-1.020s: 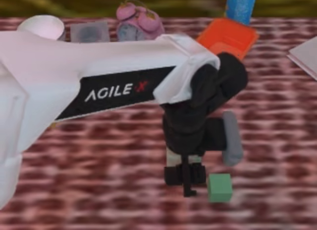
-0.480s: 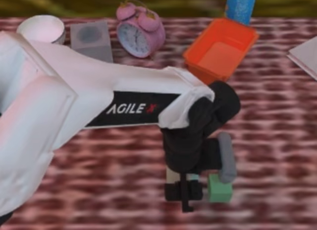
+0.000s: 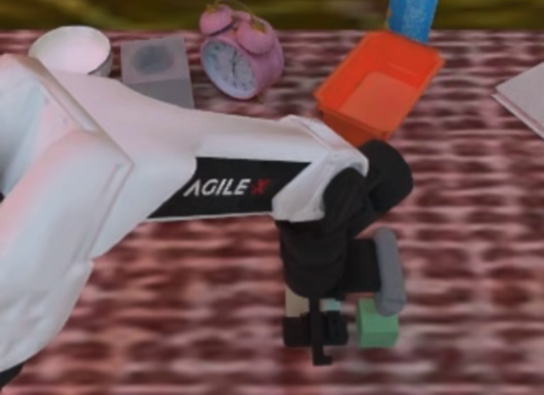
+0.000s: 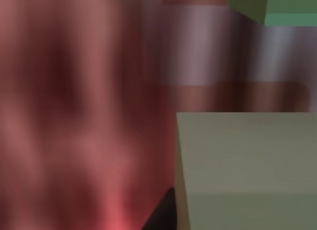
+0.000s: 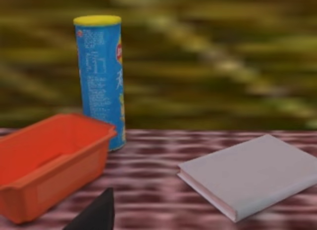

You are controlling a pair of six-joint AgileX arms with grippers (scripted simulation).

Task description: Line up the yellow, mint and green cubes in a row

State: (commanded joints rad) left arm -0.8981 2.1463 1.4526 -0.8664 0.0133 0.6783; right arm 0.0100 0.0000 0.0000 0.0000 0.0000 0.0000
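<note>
My left gripper reaches down near the table's front middle, shut on the mint cube. In the left wrist view one dark finger lies against that cube's side. From above, only pale slivers of the mint cube show under the wrist. The small green cube rests on the table just right of the gripper, close beside it, and its corner shows beyond the mint cube. The yellow cube is hidden. My right gripper is parked outside the top view, open, holding nothing.
Along the back stand a white cup, a grey block with a dark round mark, a pink alarm clock, an orange bin and a blue can. A pale book lies at the right edge.
Over the second, my left arm swung toward the front and lowered, bringing the gripper down beside the green cube. In the last half second it barely moved.
</note>
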